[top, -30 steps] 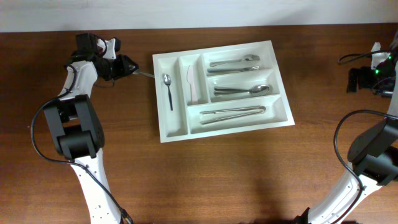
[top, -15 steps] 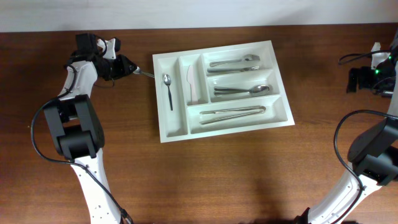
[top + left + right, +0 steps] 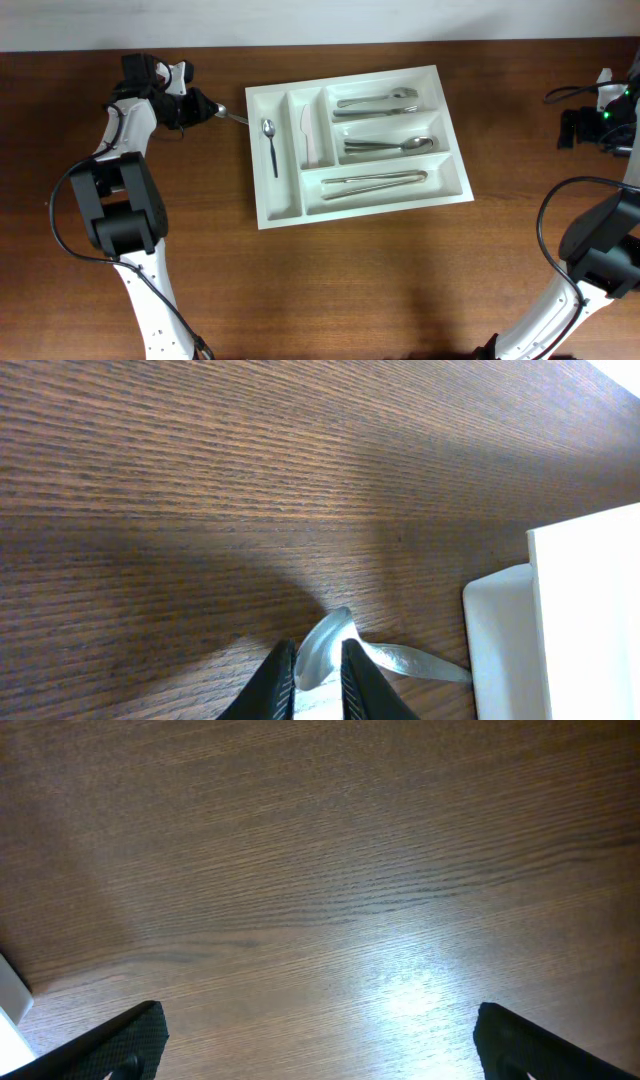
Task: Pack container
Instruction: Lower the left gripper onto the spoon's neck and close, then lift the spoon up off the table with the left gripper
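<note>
**Left gripper** (image 3: pixel 317 660): the jaws are standing almost together and are still closing on a silver utensil (image 3: pixel 400 658), which is lying in the narrow gap between them. Its free end is running out from the fingertips toward the container. It appears to be stopping just short of the corner.

**Container** (image 3: pixel 285 205): it is lying just beyond the fingertips, with its near corner closest to them. The first compartment past that corner is a narrow one already holding 1 spoon (image 3: pixel 269 140).

**Axis**: the utensil is pointing across the long axis of that narrow compartment, not along it. In my judgement the piece is going to need turning before it goes down into the slot.

**Right gripper** (image 3: pixel 318 1040): the jaws are standing wide apart over bare table (image 3: pixel 320 870) and are gripping nothing. The container is lying well apart from it, so the left arm is the nearer of the 2.
</note>
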Robot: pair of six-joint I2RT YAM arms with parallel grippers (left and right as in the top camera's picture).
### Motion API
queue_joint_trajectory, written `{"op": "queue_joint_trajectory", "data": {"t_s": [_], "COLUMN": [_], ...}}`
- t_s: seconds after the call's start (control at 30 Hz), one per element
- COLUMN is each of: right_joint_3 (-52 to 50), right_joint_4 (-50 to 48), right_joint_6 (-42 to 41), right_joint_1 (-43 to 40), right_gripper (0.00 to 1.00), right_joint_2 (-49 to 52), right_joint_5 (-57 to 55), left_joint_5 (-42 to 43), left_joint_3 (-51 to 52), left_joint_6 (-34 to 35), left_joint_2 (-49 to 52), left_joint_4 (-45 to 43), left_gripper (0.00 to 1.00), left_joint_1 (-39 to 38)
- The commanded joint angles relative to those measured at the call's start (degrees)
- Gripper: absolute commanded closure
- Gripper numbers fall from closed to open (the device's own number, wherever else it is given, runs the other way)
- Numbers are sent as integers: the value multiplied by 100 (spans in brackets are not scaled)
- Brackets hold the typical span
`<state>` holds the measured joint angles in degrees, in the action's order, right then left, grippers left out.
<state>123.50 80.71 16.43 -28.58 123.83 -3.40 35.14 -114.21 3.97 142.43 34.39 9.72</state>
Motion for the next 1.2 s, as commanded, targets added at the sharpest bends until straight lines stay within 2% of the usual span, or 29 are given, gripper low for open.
{"op": "queue_joint_trajectory", "data": {"t_s": [0.0, 0.2, 0.47, 0.87, 1.17], "right_joint_3": [-35, -35, -35, -35, -35], "right_joint_4": [-4, -4, -4, -4, -4], "right_joint_6": [-59, -59, -59, -59, -59], "right_joint_1": [-33, -33, -33, -33, -33], "right_gripper": [1, 1, 1, 1, 1], "right_joint_2": [31, 31, 31, 31, 31], "right_joint_5": [35, 35, 35, 35, 35], "left_joint_5": [107, 107, 107, 334, 367], "left_joint_3": [-20, -20, -20, -81, -610], "left_joint_6": [-52, -52, -52, 0, 348], "left_joint_2": [105, 105, 105, 103, 103], "left_joint_4": [-35, -37, -55, -81, -103], "left_gripper": [87, 87, 98, 98, 98], "left_joint_1": [9, 9, 9, 20, 254]}}
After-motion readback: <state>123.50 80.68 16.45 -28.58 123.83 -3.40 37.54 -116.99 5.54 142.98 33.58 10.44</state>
